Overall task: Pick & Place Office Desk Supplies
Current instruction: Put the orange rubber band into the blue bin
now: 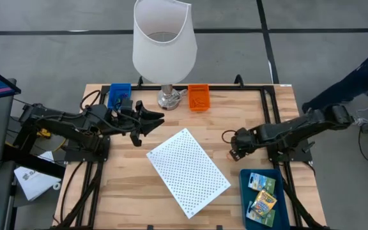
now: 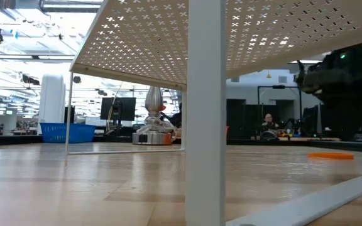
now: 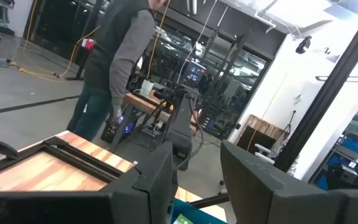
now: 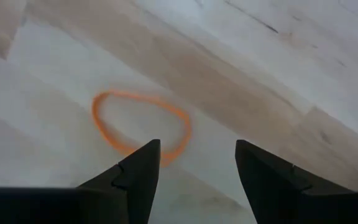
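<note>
The right hand (image 4: 194, 165) hangs open and empty over bare desk (image 4: 278, 68), well inside the edge; an orange rubber band (image 4: 140, 126) lies flat just beyond its fingertips.

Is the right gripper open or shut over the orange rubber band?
Open: the right gripper shows a clear gap between its fingers, and the orange rubber band lies flat, ungripped.

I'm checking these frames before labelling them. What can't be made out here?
- High view: the blue bin's contents are hidden behind the left gripper.
- High view: the print on the boxes in the blue tray is too small to read.
- Low view: the white perforated stand blocks the middle of the table.
- Right wrist view: the orange rubber band is partly hidden by a finger of the right gripper.
</note>
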